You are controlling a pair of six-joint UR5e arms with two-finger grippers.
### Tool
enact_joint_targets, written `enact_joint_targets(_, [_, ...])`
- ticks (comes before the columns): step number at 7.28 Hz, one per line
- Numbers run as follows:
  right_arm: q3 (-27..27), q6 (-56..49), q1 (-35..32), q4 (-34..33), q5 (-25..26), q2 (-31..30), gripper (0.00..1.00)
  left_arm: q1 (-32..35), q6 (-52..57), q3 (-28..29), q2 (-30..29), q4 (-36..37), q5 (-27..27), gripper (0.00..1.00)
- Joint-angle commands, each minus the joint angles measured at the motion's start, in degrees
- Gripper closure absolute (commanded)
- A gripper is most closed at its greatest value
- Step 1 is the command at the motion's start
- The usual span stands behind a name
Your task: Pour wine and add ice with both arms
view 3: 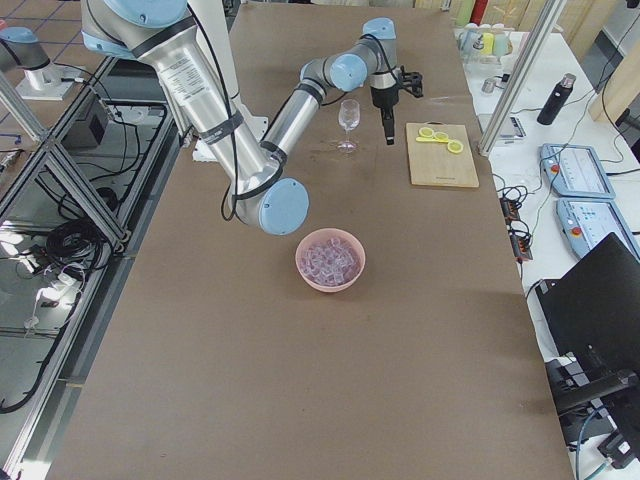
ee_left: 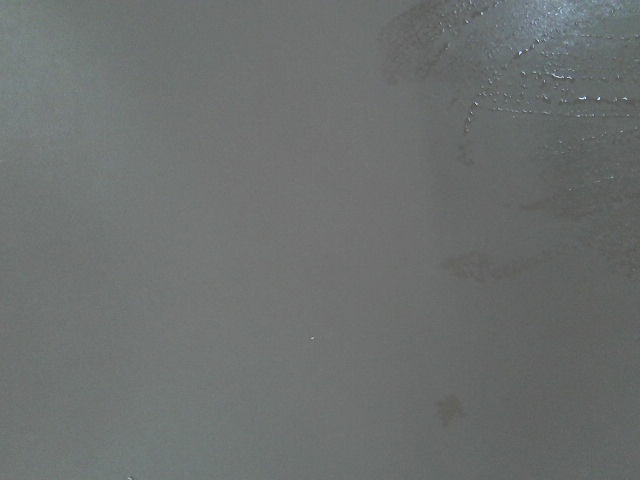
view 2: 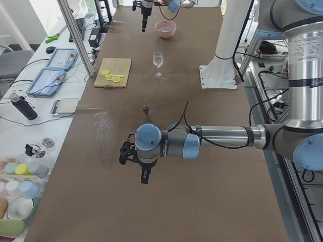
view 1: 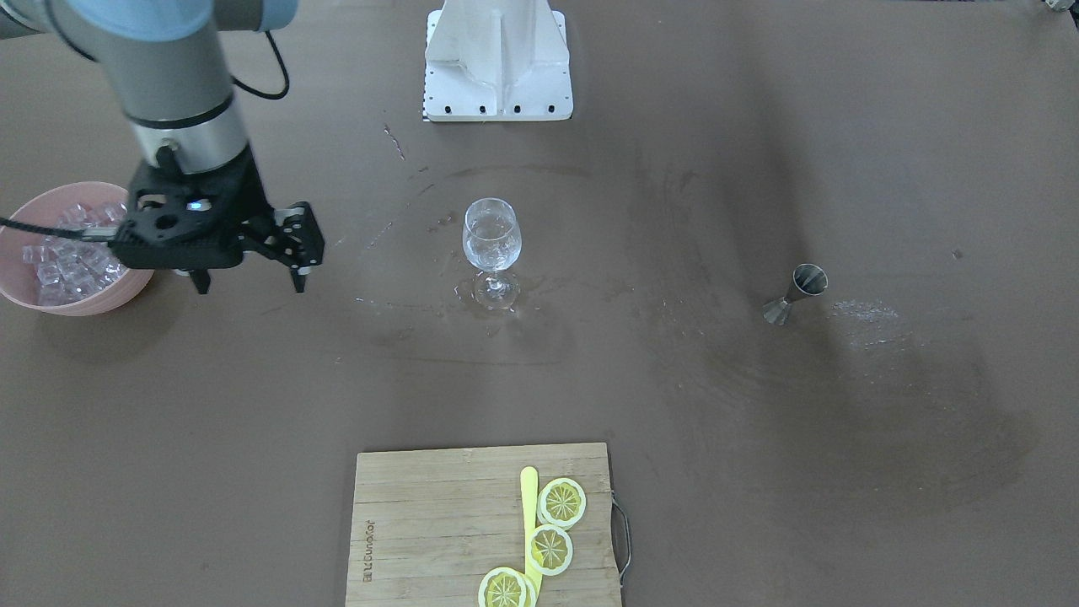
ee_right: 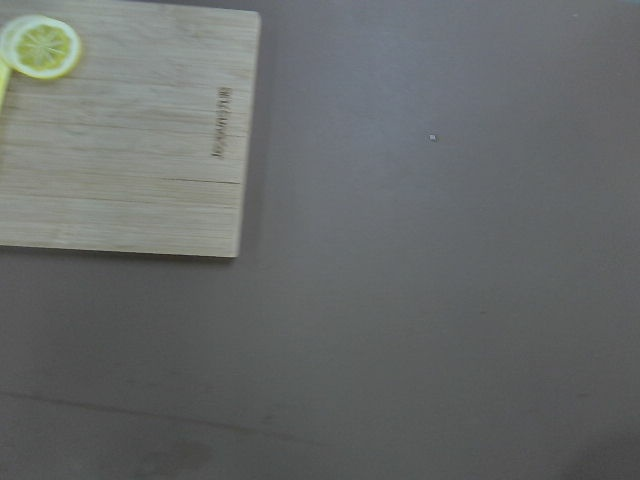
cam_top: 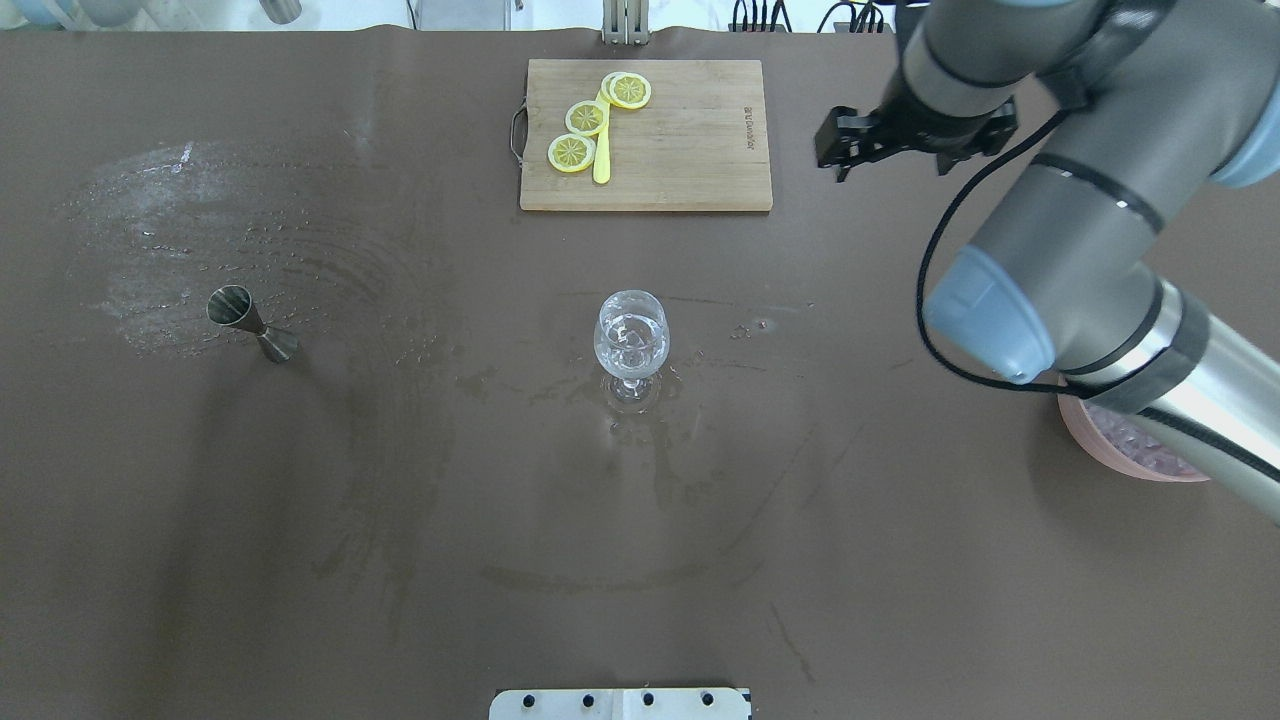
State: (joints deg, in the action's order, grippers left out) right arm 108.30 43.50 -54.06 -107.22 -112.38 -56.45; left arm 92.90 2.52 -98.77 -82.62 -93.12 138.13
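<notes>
A clear wine glass [view 1: 491, 240] stands at the table's middle with clear, glassy contents; it also shows in the overhead view [cam_top: 631, 335]. The ice [view 1: 72, 253] is heaped in a pink bowl [view 1: 50, 299], partly hidden under my right arm in the overhead view [cam_top: 1125, 450]. My right gripper [view 1: 249, 285] hangs open and empty above bare table, between the bowl and the glass, and shows from above [cam_top: 900, 150] beside the cutting board. My left gripper [view 2: 144, 176] shows only in the exterior left view, over bare table; I cannot tell if it is open.
A steel jigger [view 1: 797, 291] stands on the robot's left side near wet streaks. A wooden cutting board [view 1: 438, 523] with lemon slices [view 1: 560, 502] and a yellow knife lies at the far edge. The white pedestal [view 1: 497, 59] stands at the robot's side.
</notes>
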Motion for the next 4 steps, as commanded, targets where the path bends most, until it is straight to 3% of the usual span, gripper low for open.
enact_joint_targets(1, [-0.20, -20.22, -10.15, 0.52, -6.18, -10.48, 0.00, 0.00, -6.37, -5.18, 0.79, 2.86, -0.14, 0.02])
enact_joint_targets(4, [-1.42, -40.09, -21.22, 2.70, -10.93, -23.48, 0.00, 0.00, -5.95, -5.29, 0.71, 3.12, -0.31, 0.02])
